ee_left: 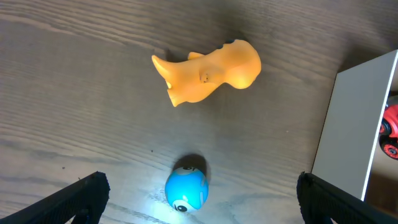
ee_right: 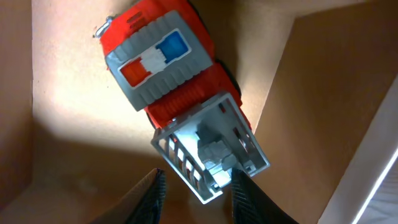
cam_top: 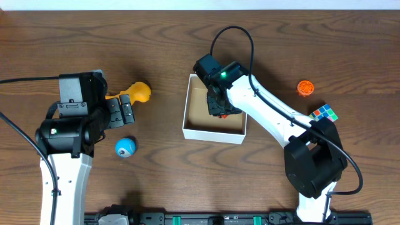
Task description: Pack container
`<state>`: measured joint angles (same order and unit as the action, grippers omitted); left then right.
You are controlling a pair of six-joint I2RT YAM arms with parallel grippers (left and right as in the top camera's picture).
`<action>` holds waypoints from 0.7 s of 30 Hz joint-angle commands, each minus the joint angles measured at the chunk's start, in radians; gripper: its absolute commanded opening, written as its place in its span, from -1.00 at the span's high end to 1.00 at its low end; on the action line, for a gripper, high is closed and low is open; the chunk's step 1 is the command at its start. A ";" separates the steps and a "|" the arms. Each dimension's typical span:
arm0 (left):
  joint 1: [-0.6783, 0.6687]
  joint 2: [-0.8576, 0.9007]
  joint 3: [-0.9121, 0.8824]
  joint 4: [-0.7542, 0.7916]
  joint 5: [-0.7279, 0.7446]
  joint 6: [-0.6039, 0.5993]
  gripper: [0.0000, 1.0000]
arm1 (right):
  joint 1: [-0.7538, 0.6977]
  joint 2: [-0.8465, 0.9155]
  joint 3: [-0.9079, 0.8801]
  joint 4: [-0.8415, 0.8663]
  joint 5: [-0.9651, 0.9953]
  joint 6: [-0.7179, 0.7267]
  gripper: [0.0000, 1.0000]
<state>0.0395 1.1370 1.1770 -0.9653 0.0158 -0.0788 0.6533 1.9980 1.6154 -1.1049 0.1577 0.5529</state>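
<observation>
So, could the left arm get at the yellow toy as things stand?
Probably yes: its fingers are wide open, the yellow toy lies free on the table ahead, and the blue ball sits clear of it.

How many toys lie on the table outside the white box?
4. A yellow figure and a blue ball lie left of the box; a small orange toy and a colour cube lie right of it. The red truck is inside. The arms may hide others.
</observation>
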 commanded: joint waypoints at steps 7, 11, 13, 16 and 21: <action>0.007 -0.001 0.020 -0.003 -0.001 -0.009 -0.96 | 0.057 -0.014 0.069 0.009 0.018 -0.244 0.24; 0.007 -0.001 0.020 -0.003 -0.001 -0.009 -0.96 | 0.091 -0.018 0.132 0.011 0.000 -0.350 0.24; 0.007 -0.001 0.020 -0.003 -0.001 -0.009 -0.96 | 0.103 -0.018 0.137 0.024 0.000 -0.359 0.24; 0.007 -0.001 0.020 -0.006 -0.001 -0.009 -0.96 | 0.107 -0.015 0.134 0.042 -0.009 -0.377 0.28; 0.007 -0.001 0.020 -0.006 -0.001 -0.009 -0.96 | 0.098 0.002 0.112 0.070 -0.059 -0.416 0.30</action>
<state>0.0395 1.1370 1.1770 -0.9684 0.0158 -0.0792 0.7540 1.9976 1.7367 -1.0447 0.1368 0.1932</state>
